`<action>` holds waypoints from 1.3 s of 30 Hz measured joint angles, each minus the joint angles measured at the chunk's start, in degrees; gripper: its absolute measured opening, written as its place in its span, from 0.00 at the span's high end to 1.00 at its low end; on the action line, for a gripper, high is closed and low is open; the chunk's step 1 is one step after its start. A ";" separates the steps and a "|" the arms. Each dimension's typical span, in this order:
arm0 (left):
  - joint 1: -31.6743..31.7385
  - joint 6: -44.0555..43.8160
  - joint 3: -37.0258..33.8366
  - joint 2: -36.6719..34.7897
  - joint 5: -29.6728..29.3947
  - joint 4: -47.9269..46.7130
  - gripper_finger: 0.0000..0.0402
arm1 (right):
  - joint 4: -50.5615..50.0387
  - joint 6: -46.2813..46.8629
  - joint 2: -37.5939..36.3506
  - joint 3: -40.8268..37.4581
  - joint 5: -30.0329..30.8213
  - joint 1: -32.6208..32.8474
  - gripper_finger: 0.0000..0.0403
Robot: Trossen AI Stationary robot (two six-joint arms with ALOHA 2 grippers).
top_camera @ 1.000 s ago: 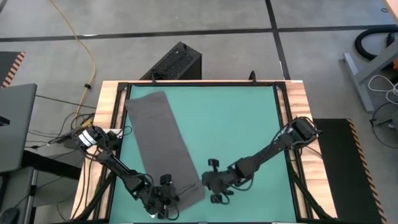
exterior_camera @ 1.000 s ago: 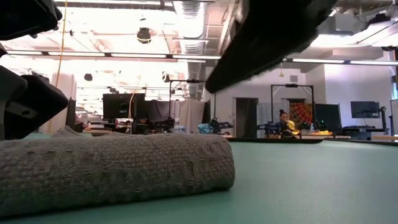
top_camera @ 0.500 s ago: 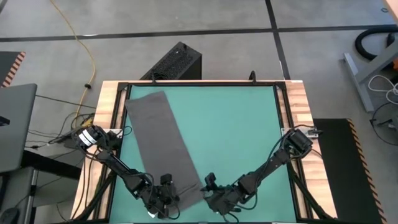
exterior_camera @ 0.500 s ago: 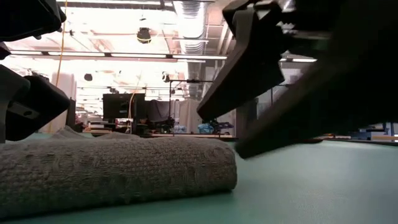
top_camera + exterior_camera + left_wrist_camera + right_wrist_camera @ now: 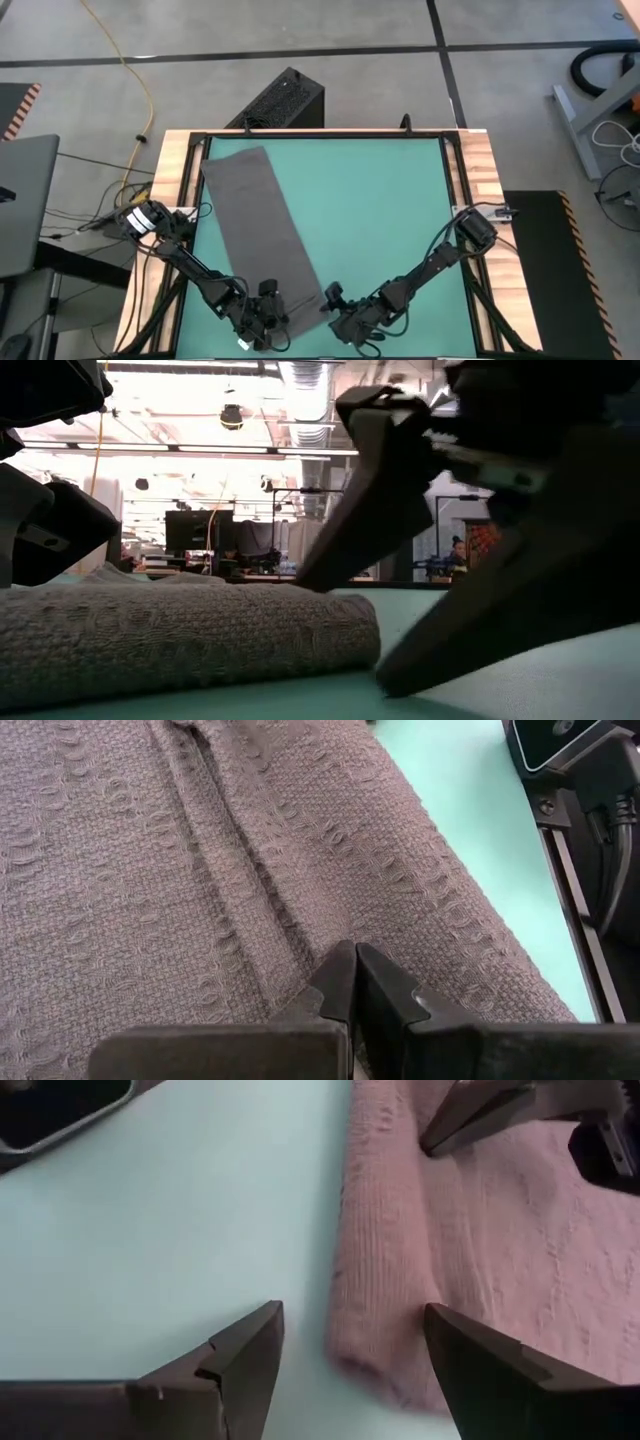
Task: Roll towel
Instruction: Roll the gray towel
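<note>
I see the towel [image 5: 262, 236] on the green table [image 5: 380, 200] (near end rolled), left gripper [image 5: 262, 322] pinched together on it, right gripper [image 5: 335, 312] spread apart beside the roll.

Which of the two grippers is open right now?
The right gripper: its fingers are spread wide beside the rolled end of the towel. The left gripper is shut, on the towel.

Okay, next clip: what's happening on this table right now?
A two-armed robot is rolling up a dark grey towel on a green table. Only the near end is rolled so far; the rest lies flat, stretching to the far left corner. The left gripper is shut and rests on the rolled end. The right gripper sits at the roll's right end with its fingers open, not holding the cloth.
</note>
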 joint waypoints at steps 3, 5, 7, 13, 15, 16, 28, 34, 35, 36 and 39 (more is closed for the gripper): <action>0.02 0.00 0.00 0.00 0.46 0.07 1.00 | 0.62 -0.83 0.85 0.06 0.74 -0.26 0.33; 0.04 0.18 0.00 0.00 0.78 0.04 1.00 | 0.56 -0.56 0.99 0.06 1.54 -0.36 0.36; 0.04 0.41 0.00 0.00 0.80 0.00 1.00 | 0.32 -0.56 0.98 0.04 1.76 -0.38 0.41; 0.13 1.73 0.00 -0.02 0.99 0.26 1.00 | -0.11 0.95 1.10 -0.01 1.64 -1.38 0.69; 0.13 2.83 0.00 -0.04 1.00 0.26 1.00 | -0.16 2.28 1.12 -0.03 1.11 -1.76 0.82; 0.13 3.21 0.00 -0.30 1.04 0.24 1.00 | -0.21 2.43 1.07 -0.03 0.71 -1.85 0.88; 0.81 8.82 -0.26 -5.06 0.21 -0.36 1.00 | -1.26 26.43 -1.61 1.78 -27.92 -8.57 0.96; 0.53 7.96 -0.09 -2.57 0.33 3.16 1.00 | -1.18 33.66 -1.66 1.83 -38.47 -11.96 0.95; 0.50 7.93 -0.09 -2.43 0.65 3.22 1.00 | -0.76 34.38 -1.66 1.83 -40.69 -12.37 0.95; 0.40 7.83 -0.09 -2.43 0.74 3.19 1.00 | -0.15 35.36 -1.66 1.83 -42.96 -12.74 0.95; 0.39 7.57 -0.04 -2.43 0.99 3.60 1.00 | 0.39 39.12 -1.77 1.91 -47.88 -13.88 0.95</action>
